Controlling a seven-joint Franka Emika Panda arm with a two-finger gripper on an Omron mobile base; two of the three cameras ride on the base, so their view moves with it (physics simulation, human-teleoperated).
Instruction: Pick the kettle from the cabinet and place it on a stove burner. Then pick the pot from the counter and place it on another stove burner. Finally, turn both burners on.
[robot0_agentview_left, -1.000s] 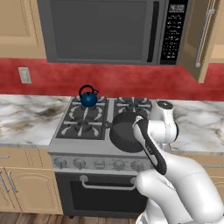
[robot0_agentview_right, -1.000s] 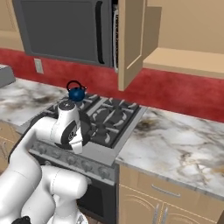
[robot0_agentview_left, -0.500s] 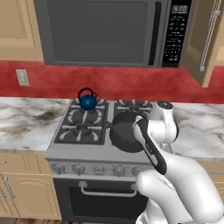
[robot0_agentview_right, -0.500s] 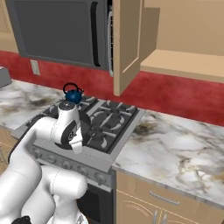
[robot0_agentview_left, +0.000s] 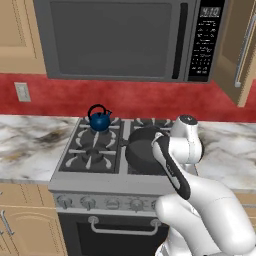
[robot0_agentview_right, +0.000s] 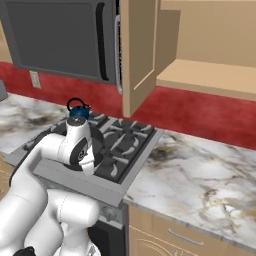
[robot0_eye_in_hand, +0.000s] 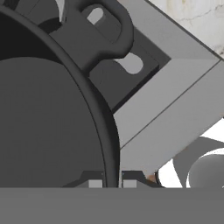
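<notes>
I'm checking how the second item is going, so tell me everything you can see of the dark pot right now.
The pot is squat, round and dark grey-black with a matte look and an empty, flat inside. One side loop handle shows in the hand view. It is held upright in the air over the middle of the stove, beside the arm. The gripper has its jaws shut on the rim, one inside the wall and one outside. The blue kettle stands apart on the back left burner.
</notes>
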